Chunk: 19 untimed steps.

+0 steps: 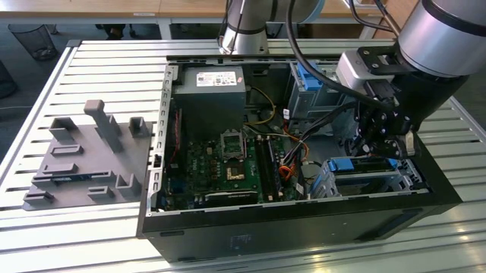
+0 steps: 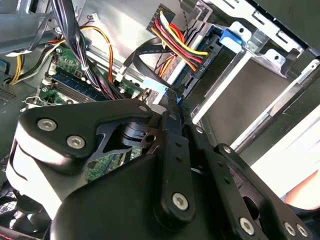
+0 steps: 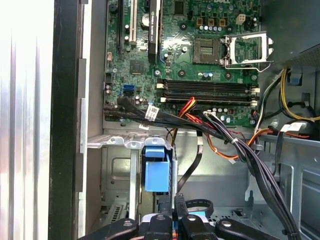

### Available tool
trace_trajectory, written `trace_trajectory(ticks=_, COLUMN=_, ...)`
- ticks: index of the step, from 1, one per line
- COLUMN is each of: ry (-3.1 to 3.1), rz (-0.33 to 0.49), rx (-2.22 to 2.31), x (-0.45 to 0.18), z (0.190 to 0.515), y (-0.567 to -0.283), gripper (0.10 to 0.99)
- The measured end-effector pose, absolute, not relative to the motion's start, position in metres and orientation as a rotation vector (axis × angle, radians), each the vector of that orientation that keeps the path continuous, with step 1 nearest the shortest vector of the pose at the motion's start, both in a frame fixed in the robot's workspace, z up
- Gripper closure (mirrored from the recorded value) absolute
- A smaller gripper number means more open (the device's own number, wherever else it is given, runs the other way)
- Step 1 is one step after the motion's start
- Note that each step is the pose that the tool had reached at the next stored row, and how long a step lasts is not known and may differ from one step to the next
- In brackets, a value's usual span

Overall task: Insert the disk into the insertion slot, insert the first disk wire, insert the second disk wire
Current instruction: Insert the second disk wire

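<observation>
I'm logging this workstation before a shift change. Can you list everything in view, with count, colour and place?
Computer case: one, black, open, on the slatted table.
Motherboard: one, green, on the case floor.
Power supply: one, grey, at the case's far end.
Disk: one, blue-framed, in the insertion slot.
Insertion slot: one, silver, case corner at the exterior view's right.
Cable bundle: one, black with red, yellow and orange wires, over the board.
Fixture plate: one, grey, at the exterior view's left.
Table: one, light slatted metal.
Bin: one, dark mesh, on the floor.
Gripper: one, black, above the disk.

Grey fixture block (image 1: 87, 156) (beside case (image 1: 304, 227))
</observation>
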<state>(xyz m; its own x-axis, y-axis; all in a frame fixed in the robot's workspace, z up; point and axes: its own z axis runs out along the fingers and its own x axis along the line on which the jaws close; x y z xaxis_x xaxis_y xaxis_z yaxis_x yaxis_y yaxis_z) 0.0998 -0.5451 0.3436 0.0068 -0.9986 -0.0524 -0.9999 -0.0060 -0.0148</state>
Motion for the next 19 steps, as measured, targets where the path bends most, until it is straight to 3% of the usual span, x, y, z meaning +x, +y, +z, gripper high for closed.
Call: trace_trajectory(ticks=19, ry=2.171, rz=0.086, rx=-2.162, x=0.1008, z=0.3379, y=-0.5547, gripper=0.937)
